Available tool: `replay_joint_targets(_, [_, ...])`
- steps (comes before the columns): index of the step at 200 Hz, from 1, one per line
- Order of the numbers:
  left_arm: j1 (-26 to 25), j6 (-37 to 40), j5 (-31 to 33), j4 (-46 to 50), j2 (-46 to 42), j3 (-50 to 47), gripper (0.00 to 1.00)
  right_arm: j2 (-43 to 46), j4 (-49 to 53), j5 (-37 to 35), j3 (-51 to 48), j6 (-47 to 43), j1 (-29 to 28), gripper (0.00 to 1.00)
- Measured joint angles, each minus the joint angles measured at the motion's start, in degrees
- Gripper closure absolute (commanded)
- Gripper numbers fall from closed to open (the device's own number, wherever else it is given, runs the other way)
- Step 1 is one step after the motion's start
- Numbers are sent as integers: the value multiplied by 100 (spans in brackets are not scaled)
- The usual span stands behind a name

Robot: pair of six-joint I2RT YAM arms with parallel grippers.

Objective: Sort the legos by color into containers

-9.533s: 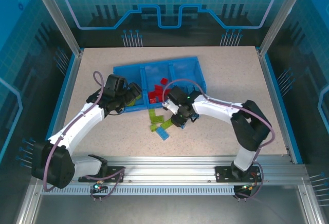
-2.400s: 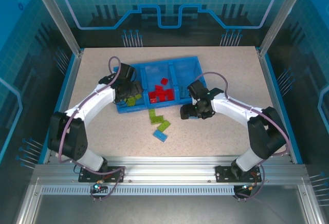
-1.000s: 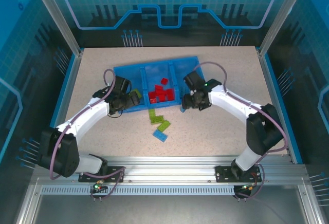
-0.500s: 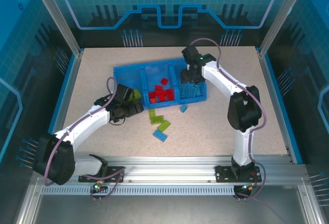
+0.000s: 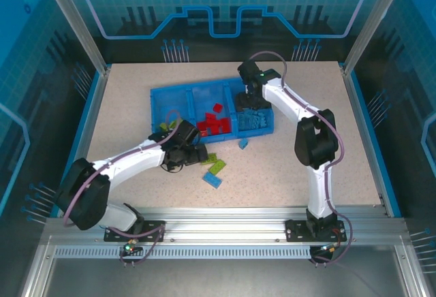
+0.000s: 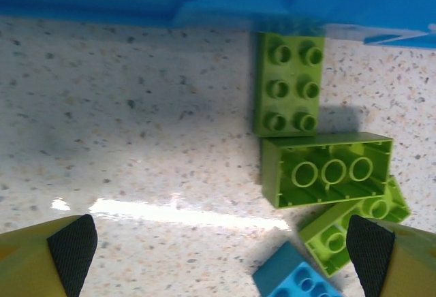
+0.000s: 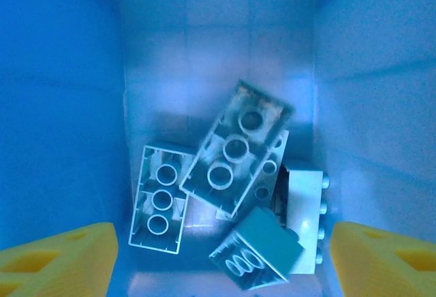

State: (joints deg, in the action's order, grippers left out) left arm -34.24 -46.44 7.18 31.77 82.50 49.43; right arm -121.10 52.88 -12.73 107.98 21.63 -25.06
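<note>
The blue tray (image 5: 174,95) has three containers side by side. Red legos (image 5: 214,126) lie in the middle one, light blue legos (image 7: 235,148) in the right one, and green ones (image 5: 164,127) in the left. My right gripper (image 5: 250,105) (image 7: 221,259) hovers open over the light blue pile, holding nothing. On the table in front of the tray lie loose green legos (image 5: 212,161) (image 6: 326,169) and a blue one (image 5: 212,180) (image 6: 300,280). My left gripper (image 5: 201,154) (image 6: 221,251) stands wide open just left of them, empty.
Another small blue lego (image 5: 243,144) lies on the table in front of the tray's right compartment. The tray's front wall (image 6: 204,1) runs close beyond the green bricks. Blue rails edge the speckled tabletop (image 5: 306,167).
My left gripper moved right and nearer, from the tray's left compartment to the loose green bricks. My right arm swung from the tray's front edge over the right compartment, and its jaws widened.
</note>
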Motion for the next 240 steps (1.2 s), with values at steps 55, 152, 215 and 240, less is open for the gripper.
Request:
replay_joint_targets(55, [-345,-22,-2,-17,918,820,1,723,-173,271,-809,157,0,16])
replay_joint_targets(152, [-503,-175,2,199,1919,1578,10,1733,-505,289,-1740,299,2,15])
replay_joint_targets(215, [-531,-299,11,249,2181,1609,19,1799,-586,289,-1921,345,44,15])
replay_joint_targets(240, [-531,-299,52,256,2186,1611,24,1847,-616,295,-1923,374,74,15])
